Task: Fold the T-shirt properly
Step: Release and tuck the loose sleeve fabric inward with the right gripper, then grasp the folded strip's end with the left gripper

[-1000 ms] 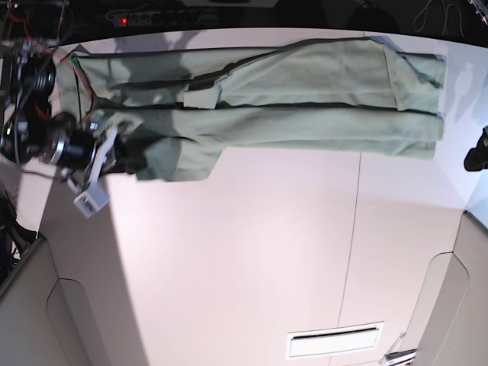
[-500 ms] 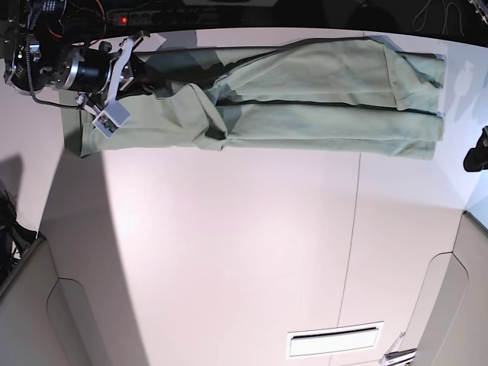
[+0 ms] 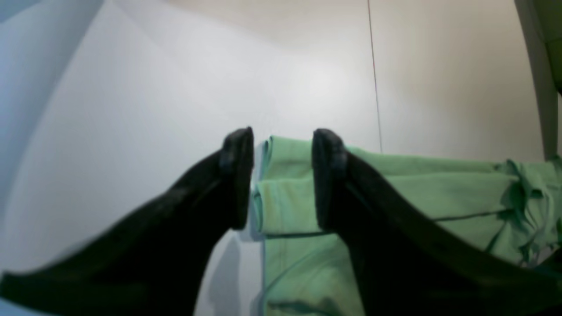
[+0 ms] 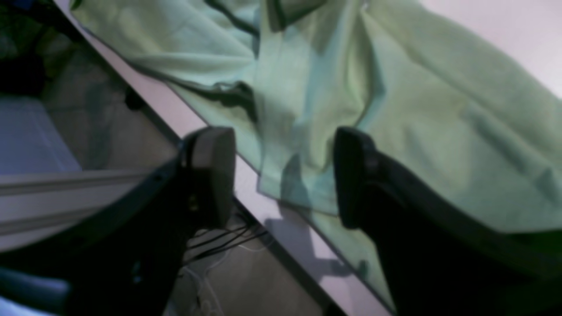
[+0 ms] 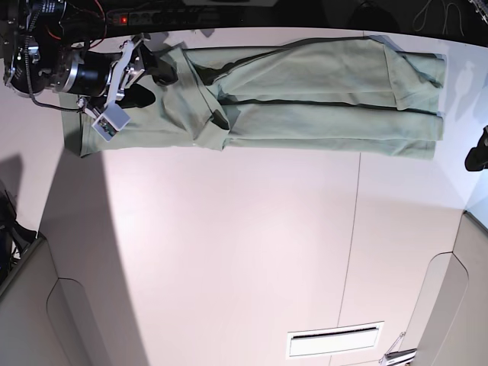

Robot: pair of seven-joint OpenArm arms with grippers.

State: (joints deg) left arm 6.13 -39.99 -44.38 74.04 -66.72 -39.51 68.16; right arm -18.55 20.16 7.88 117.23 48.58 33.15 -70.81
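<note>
Right fingers (image 5: 152, 80) now released, sleeve dropped, soft creased T-shirt (image 5: 320, 99) in long band, left fingers (image 3: 281, 175) apart

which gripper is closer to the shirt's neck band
Right. The right gripper hovers open over the T-shirt beside the neck band; the left gripper sits open past the shirt's opposite end.

a robotics lab: a bare white counter (image 5: 244, 252) with a panel seam, a power strip (image 5: 164, 15) glowing red behind it, loose cables (image 4: 228, 239) dangling off the far edge.
</note>
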